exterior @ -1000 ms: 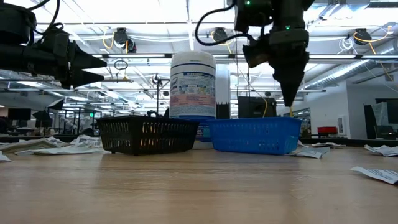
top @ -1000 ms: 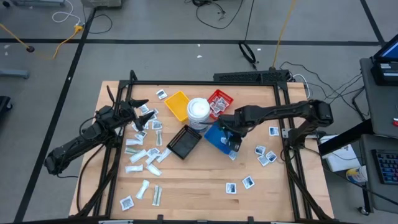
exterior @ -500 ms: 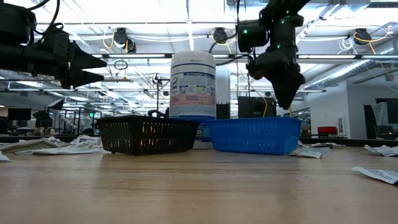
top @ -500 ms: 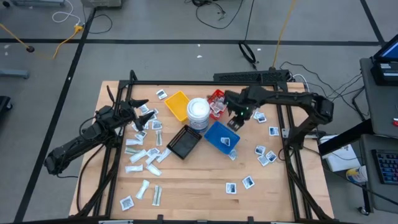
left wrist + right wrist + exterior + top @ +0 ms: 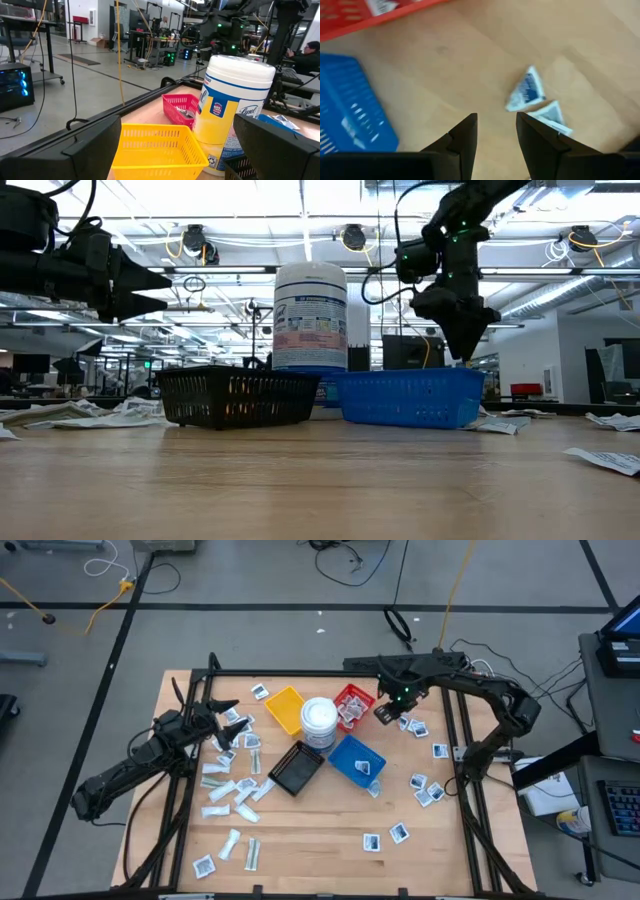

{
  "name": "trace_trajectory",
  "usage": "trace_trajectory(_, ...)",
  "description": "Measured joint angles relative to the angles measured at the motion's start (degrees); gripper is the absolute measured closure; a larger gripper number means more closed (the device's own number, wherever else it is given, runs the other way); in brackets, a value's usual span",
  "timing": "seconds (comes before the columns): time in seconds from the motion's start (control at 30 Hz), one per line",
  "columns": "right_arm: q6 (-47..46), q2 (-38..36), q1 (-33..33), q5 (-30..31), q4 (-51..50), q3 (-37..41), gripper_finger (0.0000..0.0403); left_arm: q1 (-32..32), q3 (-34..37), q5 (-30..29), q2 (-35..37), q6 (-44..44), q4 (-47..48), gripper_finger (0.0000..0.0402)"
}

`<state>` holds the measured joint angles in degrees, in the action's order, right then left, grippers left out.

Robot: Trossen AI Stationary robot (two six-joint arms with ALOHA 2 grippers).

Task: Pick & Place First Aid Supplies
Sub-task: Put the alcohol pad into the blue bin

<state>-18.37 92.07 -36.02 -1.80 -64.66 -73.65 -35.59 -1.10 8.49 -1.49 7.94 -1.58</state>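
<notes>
The first aid supplies are small white packets scattered on the wooden table: square printed ones on the right (image 5: 428,790) and pale wrapped strips on the left (image 5: 225,790). One packet (image 5: 368,767) lies in the blue tray (image 5: 350,755). My right gripper (image 5: 385,714) hangs open, fingers pointing down, just right of the red tray (image 5: 352,705). In its wrist view (image 5: 496,131) two folded packets (image 5: 527,95) lie on the wood just ahead of the fingertips. My left gripper (image 5: 228,723) waits open above the table's left side, facing the yellow tray (image 5: 155,145).
A round white tub (image 5: 319,720) stands among the yellow (image 5: 285,708), red, blue and black (image 5: 297,768) trays at mid-table. The red tray holds some packets. Black frame rails run along both table sides. Bare wood lies along the near edge.
My right gripper has swung from above the blue tray toward the table's far right, passing the red tray, and now hangs beside it over loose packets. A packet shows in the blue tray where the gripper was.
</notes>
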Motion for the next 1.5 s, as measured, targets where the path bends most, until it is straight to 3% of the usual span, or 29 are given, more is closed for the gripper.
trace_trajectory(0.23, -0.78, 0.02, -1.96, 3.33, 3.11, 3.80, 0.0273, 0.00, 0.00, -0.02, 0.01, 0.00, 0.00, 0.0009)
trace_trajectory(1.03, -3.32, 0.02, -0.99, 1.79, 19.70, 17.60, 0.0276, 0.02, 0.01, 0.00, -0.01, 0.00, 0.02, 0.0009)
trace_trajectory(1.17, -3.30, 0.02, -0.99, 1.73, 20.78, 17.85, 0.0311, -0.01, 0.00, -0.02, -0.01, 0.00, 0.02, 0.0009)
trace_trajectory(1.33, -3.02, 0.02, -0.99, 1.59, 20.78, 17.86, 0.0390, 0.01, 0.01, 0.00, 0.01, 0.00, 0.02, 0.0009)
trace_trajectory(1.5, -4.57, 0.02, -0.99, 1.57, 20.48, 17.76, 0.0400, 0.00, 0.00, -0.01, 0.00, 0.00, 0.02, 0.0009)
